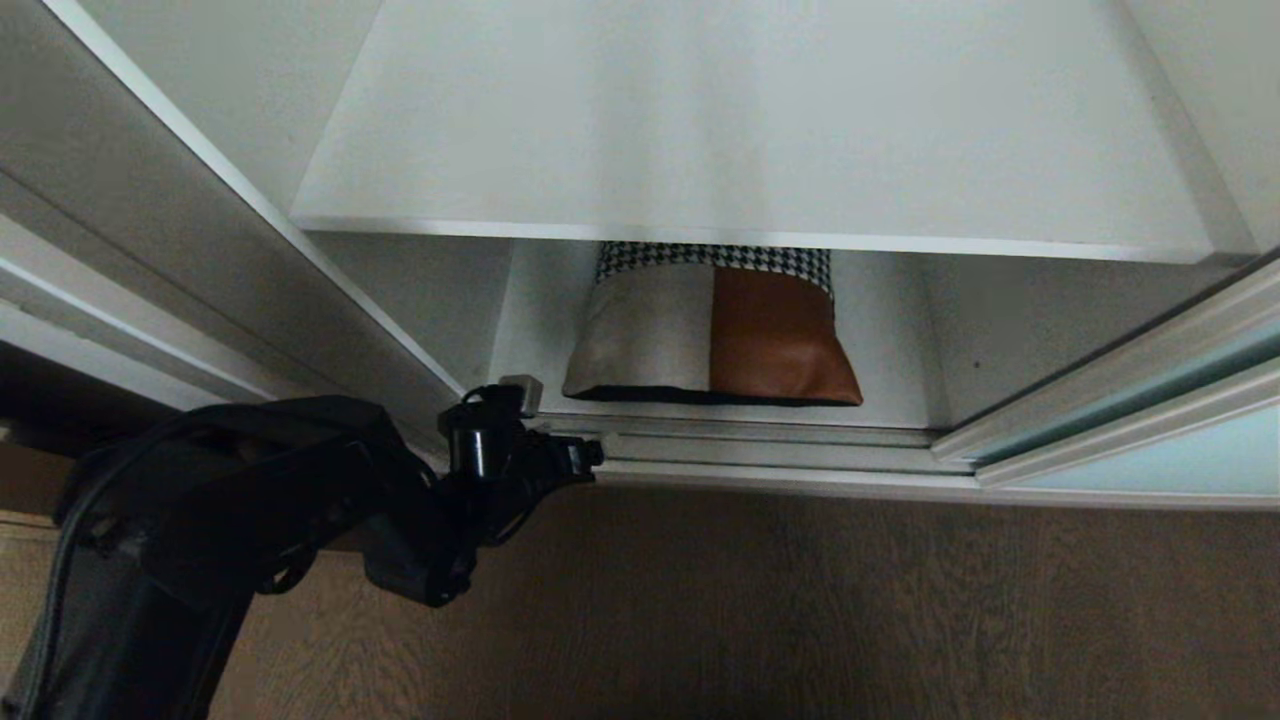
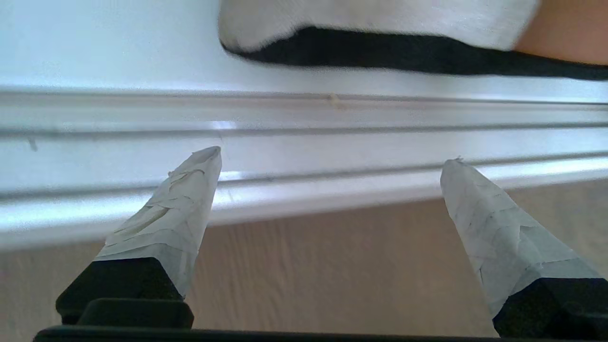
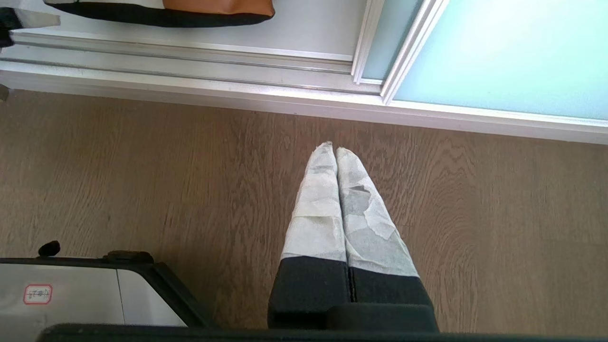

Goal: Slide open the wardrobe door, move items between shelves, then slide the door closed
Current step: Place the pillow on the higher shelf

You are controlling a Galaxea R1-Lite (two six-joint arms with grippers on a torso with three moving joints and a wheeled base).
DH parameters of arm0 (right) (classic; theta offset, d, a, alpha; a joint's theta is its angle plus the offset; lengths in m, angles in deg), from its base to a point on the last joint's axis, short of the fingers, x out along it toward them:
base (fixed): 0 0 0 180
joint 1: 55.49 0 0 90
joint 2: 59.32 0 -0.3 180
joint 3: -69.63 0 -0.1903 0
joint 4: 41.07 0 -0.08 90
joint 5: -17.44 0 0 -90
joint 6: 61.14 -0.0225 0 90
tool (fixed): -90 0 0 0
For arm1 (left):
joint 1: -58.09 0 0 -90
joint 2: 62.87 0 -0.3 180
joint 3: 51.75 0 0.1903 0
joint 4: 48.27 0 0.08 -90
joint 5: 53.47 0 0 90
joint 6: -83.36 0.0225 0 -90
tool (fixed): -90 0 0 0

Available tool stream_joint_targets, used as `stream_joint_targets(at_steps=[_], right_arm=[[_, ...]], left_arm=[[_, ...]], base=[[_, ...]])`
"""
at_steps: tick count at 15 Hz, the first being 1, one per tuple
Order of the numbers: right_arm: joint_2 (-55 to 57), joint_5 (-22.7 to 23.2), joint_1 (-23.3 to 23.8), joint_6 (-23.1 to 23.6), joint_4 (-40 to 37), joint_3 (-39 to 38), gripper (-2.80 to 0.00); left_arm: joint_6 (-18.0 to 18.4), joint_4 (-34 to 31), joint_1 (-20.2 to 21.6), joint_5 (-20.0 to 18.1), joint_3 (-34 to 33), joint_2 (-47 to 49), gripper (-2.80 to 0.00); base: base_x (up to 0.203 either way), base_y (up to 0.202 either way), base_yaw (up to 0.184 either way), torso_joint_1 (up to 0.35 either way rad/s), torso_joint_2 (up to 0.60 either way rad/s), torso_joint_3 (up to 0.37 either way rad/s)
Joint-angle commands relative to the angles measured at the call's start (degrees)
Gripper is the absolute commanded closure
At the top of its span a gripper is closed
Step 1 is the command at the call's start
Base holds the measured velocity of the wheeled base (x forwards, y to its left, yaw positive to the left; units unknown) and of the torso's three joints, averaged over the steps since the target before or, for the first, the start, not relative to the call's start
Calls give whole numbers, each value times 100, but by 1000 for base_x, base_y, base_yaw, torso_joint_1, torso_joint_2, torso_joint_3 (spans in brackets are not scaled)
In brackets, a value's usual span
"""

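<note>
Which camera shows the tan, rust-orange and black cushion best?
The head view: the tan, rust-orange and black cushion shows nearly whole on the wardrobe's bottom board, under the white shelf. The left wrist view catches only its near edge; the right wrist view, a corner.

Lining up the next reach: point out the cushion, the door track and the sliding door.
cushion (image 1: 775,340), head view, its orange panel
door track (image 2: 304,137), left wrist view, middle rail
sliding door (image 3: 498,52), right wrist view, frosted glass

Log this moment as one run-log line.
door: slid open | items: bottom shelf | left gripper: open, empty, at door track | right gripper: shut, parked over floor
</note>
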Motion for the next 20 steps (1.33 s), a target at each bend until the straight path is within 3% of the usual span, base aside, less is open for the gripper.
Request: stream_joint_targets(at_steps=[1,7,10,14,20], right_arm=[[0,1,0,-3,0,0,0],[0,1,0,-3,0,0,0],[8,1,0,-3,0,0,0],[0,1,0,-3,0,0,0],[0,1,0,-3,0,0,0]], left_arm=[[62,-8,93,-13,308,245,-280],[114,67,142,-143,671,496,-280],[388,208,187,-287,1010,664,-280],[390,198,222,-402,1653,1007,-280],[343,218,327,-426,1940,1111,-280]], base=[[0,0,0,0,0,0],[0,0,0,0,0,0],[0,0,0,0,0,0],[0,0,0,0,0,0],[0,0,0,0,0,0]])
